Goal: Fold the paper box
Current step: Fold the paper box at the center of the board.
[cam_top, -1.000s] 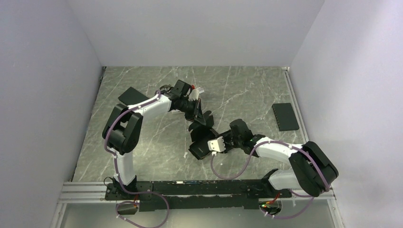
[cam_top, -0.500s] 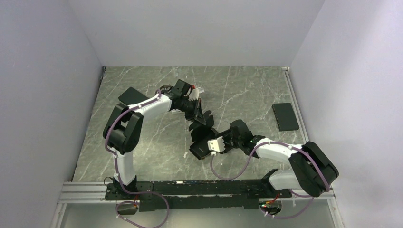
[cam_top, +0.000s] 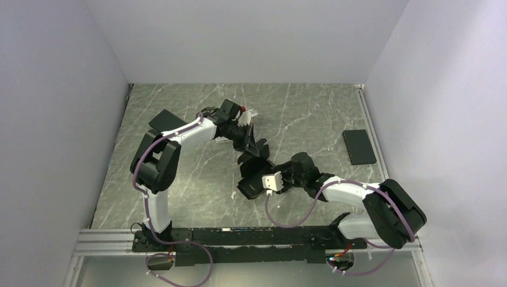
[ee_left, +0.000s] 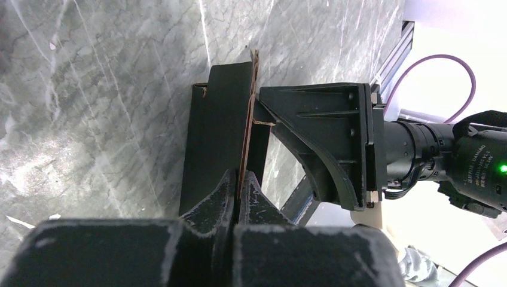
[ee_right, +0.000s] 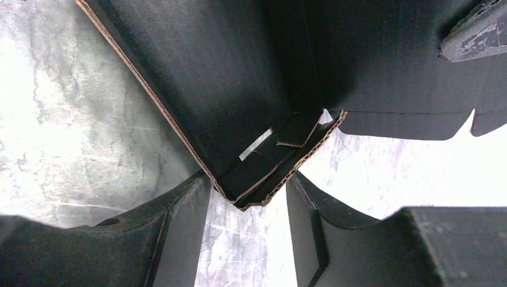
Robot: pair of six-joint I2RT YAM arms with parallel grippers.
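I see left gripper (ee_left: 240,179) clenched on a panel edge of the paper box (ee_left: 216,128), lower centre of frame, right gripper (ee_right: 248,182) parted, jaws straddling a folded corner

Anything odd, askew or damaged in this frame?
Nothing torn or spilled. The paper box sits half-folded and askew between the arms: one flap pinched edge-on in the left gripper, a corner inside the open right gripper. A pale strip sits inside that corner.
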